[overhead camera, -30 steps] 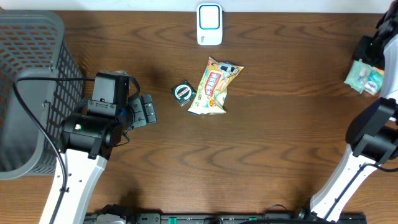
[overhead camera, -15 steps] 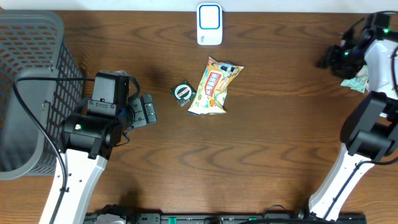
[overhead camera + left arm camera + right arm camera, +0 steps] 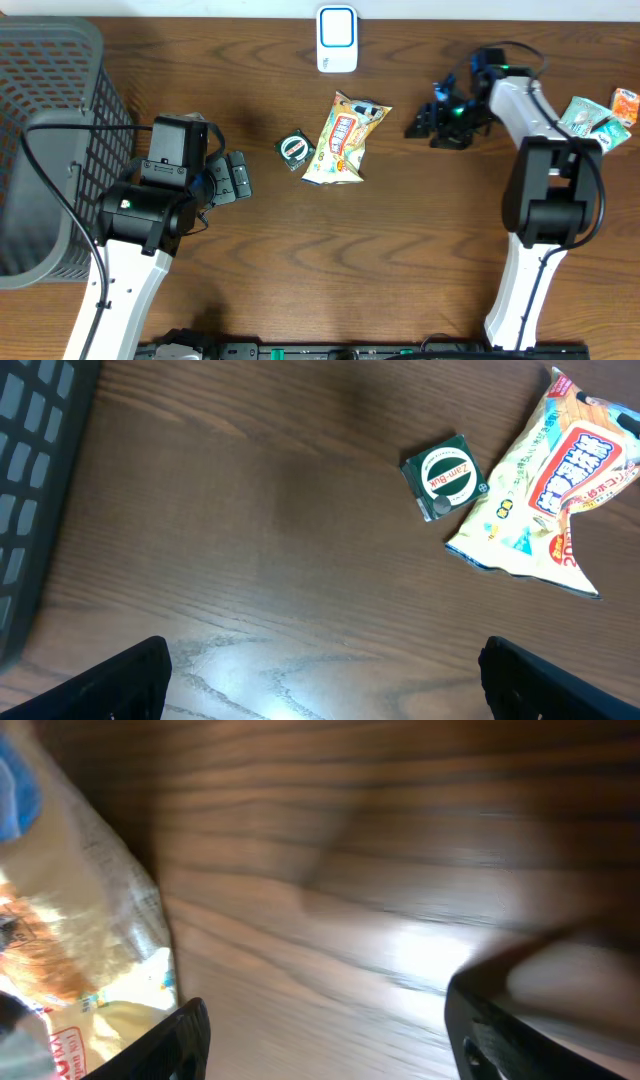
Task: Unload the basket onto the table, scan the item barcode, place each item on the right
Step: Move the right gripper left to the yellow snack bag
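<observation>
Overhead | snack bag (image 3: pixel 345 140) long axis near-to-far, slightly tilted | both jaws apart

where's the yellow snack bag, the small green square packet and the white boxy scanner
yellow snack bag (image 3: pixel 345 142), overhead view, printed front
small green square packet (image 3: pixel 294 150), overhead view, round logo
white boxy scanner (image 3: pixel 337 30), overhead view, blue-framed panel

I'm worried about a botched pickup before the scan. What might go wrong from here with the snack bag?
1. The small green packet lies right against the snack bag, so a grab may drag it along.
2. The bag lies flat; the open right pincer beside it may push it instead of lifting it.
3. The right wrist view is blurred, so aim may be off.
</observation>
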Available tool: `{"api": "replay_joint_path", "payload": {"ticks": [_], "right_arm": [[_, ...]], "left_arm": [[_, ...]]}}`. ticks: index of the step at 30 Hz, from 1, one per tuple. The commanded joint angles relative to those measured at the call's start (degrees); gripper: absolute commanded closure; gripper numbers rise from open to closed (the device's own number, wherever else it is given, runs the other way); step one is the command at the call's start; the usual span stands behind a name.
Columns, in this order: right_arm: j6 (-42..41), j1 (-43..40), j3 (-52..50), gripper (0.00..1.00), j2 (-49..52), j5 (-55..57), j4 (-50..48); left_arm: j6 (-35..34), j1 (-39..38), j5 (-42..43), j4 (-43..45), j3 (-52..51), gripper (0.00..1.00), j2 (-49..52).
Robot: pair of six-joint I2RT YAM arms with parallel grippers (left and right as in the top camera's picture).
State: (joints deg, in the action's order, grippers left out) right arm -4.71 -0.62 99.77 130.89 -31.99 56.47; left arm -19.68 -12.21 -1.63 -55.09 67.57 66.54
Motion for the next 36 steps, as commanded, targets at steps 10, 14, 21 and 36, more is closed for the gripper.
{"api": "replay_joint_path", "payload": {"ticks": [10, 14, 21, 36], "right_arm": [[-1.0, 3.3, 0.0, 0.35, -2.5, -3.4, -0.3], [0.1, 3.4, 0.0, 0.34, -6.5, -4.6, -0.3], [0.5, 4.4, 0.0, 0.2, -10.3, -4.4, -1.2], [-3.4, 12.5, -1.7, 0.01, -8.8, 5.2, -6.2]], "left_arm": [[-0.5, 0.1, 0.1, 0.0, 0.5, 0.02, 0.1], [-0.5, 0.1, 0.1, 0.0, 0.5, 0.02, 0.1], [-0.5, 0.1, 0.1, 0.0, 0.5, 0.02, 0.1], [-0.5, 0.1, 0.1, 0.0, 0.5, 0.02, 0.1]]}}
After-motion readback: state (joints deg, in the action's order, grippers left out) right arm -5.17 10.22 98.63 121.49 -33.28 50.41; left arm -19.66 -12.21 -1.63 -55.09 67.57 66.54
